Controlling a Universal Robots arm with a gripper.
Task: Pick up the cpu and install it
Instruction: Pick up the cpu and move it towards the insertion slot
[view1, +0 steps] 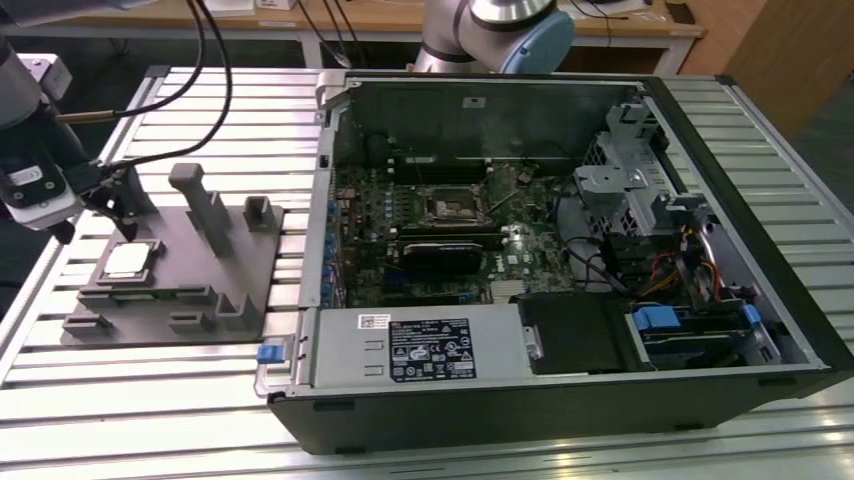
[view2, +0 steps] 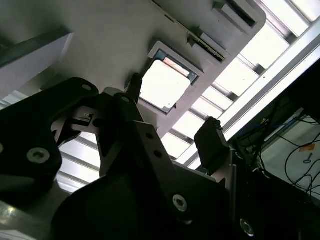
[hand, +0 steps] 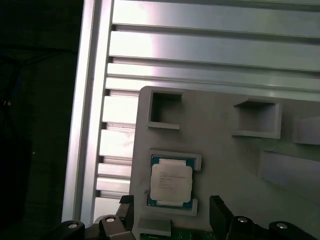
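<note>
The cpu (hand: 171, 183), at the exterior view's left, looks light, rigid and fragile, best pinched by opposite edges; the fingers (hand: 218, 206) stand open near it.

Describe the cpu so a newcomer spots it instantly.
At the exterior view's left of the open computer case lies a grey fixture plate. In one framed pocket sits the cpu, the only silvery-white flat square among grey blocks.
</note>
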